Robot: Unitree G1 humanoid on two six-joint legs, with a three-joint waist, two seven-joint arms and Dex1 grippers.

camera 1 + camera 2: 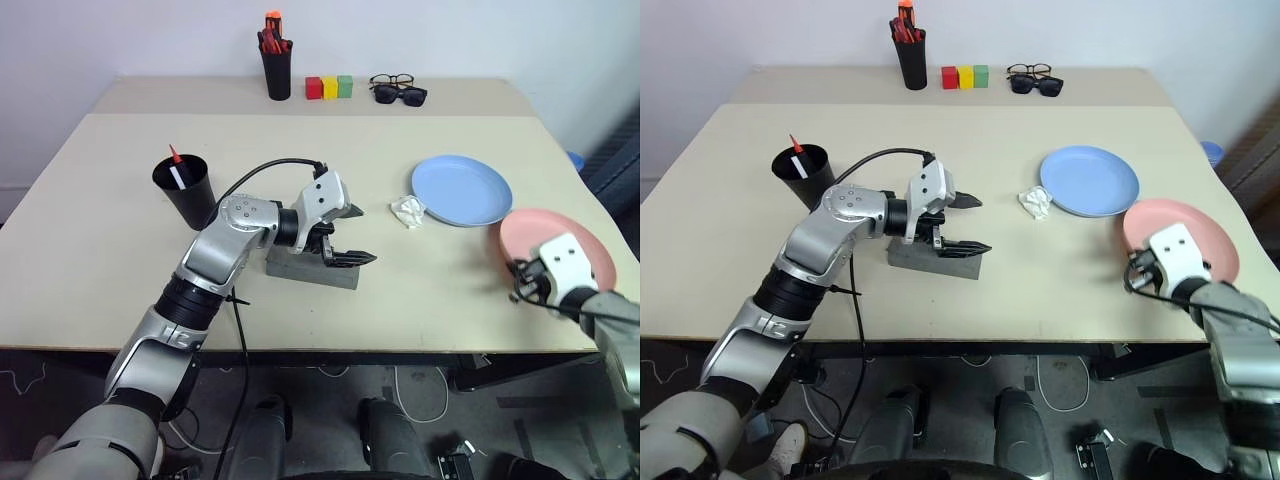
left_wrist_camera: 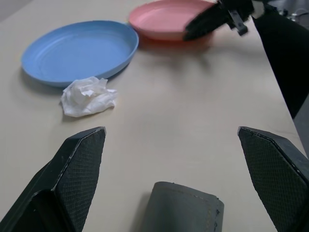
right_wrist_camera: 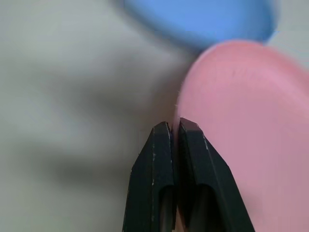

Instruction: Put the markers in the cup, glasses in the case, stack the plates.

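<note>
Two plates, stacking step: right gripper [image 1: 521,283] pinched on near-left rim of pink plate [image 1: 575,240].
Blue plate [image 1: 462,189] lies just beyond-left of pink plate, rims close, w/ a crumpled tissue [image 1: 408,211] at its left edge. Left gripper [image 1: 343,243], jaws wide & empty, hovers over grey case [image 1: 312,268], well left of pink plate; black cup [image 1: 183,190] w/ markers [image 1: 176,166] farther left. Next, judged: lift pink plate by rim, keep level, carry over blue, lower centred.
</note>
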